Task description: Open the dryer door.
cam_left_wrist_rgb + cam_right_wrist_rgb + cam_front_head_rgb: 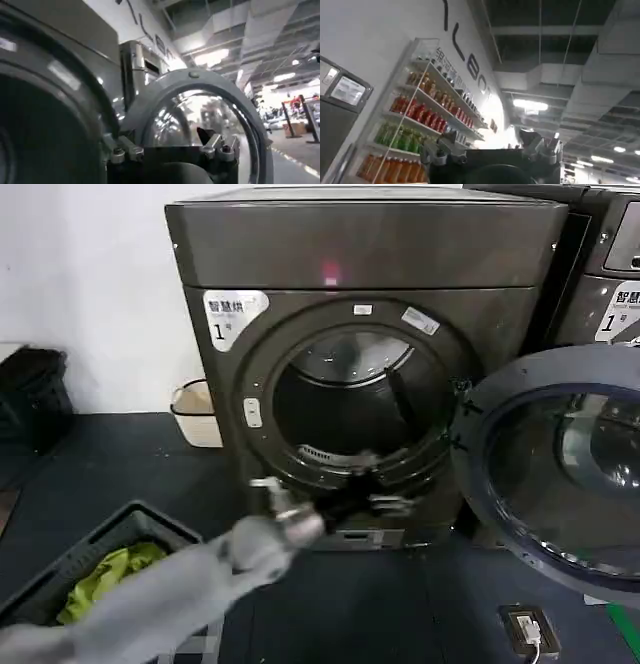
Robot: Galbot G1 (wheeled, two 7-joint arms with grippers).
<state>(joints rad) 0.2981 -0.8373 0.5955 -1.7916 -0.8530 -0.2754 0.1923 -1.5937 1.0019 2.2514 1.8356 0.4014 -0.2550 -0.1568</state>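
- Left arm [150, 594] is nearest the head camera, running from the lower left of the frame up toward centre; it ends in the left gripper [335, 499] just in front of the lower rim of the dryer opening [350, 399].
- Left gripper: fingers spread, nothing between them. In the left wrist view, the left fingertips [122, 150] stand apart with only air between.
- Dryer door [560, 469] sits at the right of the head frame, swung wide, grey inner face and glass toward the camera. Hinge side is at its left edge, next to the dryer front.
- Key relation: door lies to the right of the left gripper, apart from it, no contact. Its free edge runs off the frame's right side.
- Judgement: door already open; loading is still ahead, so the left arm needs next to reach into the basket for the cloth.
- Right gripper [490, 150], in its wrist view, is spread, empty, pointed at shelves of bottles [420, 120] and the ceiling; idle.
- Basket [90, 569] with green cloth, lower left.
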